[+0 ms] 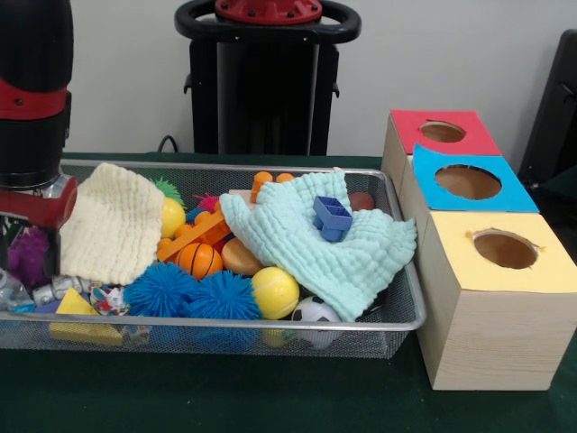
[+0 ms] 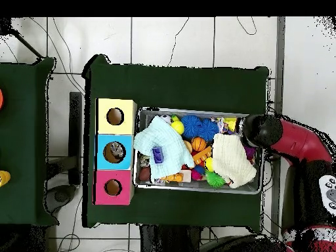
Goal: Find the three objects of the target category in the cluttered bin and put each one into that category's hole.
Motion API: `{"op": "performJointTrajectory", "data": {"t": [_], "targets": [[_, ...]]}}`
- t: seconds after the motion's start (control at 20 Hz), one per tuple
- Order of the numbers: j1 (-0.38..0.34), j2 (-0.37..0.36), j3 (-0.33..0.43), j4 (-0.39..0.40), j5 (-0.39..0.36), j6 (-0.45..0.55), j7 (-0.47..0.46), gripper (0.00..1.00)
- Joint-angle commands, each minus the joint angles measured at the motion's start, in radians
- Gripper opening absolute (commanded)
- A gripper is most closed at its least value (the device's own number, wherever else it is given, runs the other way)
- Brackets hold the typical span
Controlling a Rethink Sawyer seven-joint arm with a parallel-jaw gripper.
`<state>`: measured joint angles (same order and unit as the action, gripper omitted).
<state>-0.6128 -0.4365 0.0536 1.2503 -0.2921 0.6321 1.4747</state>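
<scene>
- At bin's left end in front view: red/black arm (image 1: 34, 99) comes down over the wire-mesh bin (image 1: 270, 322); gripper fingers hidden, can't tell state.
- Clear plastic bottle (image 1: 16, 290) lies in that near-left corner, just below arm.
- Cream cloth (image 1: 113, 223) beside arm; mint cloth (image 1: 317, 236) w/ blue cutter (image 1: 332, 217) on top.
- Blue spiky balls (image 1: 191, 293), yellow ball (image 1: 275, 291) at front rim.
- Boxes right of bin: red (image 1: 442, 132), blue (image 1: 469, 180), yellow (image 1: 505, 250) holes.

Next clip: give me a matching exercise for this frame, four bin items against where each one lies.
Items:
1. cream cloth
2. mint cloth
3. small basketball
4. blue spiky balls

Places, by the front view:
A. middle of the wire bin, among toys
B. against the near rim
C. the end by the arm
D. the end by the boxes, a blue cutter on top

Pairs: 1-C, 2-D, 3-A, 4-B
</scene>
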Motion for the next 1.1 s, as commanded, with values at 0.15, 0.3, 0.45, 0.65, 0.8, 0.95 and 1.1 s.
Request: {"op": "performJointTrajectory", "data": {"t": [0.15,0.3,0.45,0.65,0.8,0.95,1.1], "targets": [[0.000,0.058,-0.027,-0.020,-0.044,-0.055,0.096,1.00],[-0.014,0.073,-0.017,-0.030,-0.042,-0.062,0.074,1.00],[-0.019,0.087,-0.014,-0.044,-0.040,-0.069,0.065,1.00],[-0.018,0.104,-0.013,-0.058,-0.038,-0.078,0.064,1.00],[-0.022,0.127,-0.010,-0.083,-0.039,-0.074,0.055,1.00],[-0.030,0.143,-0.005,-0.099,-0.043,-0.082,0.041,1.00],[-0.037,0.157,0.003,-0.114,-0.041,-0.081,0.029,1.00]]}}
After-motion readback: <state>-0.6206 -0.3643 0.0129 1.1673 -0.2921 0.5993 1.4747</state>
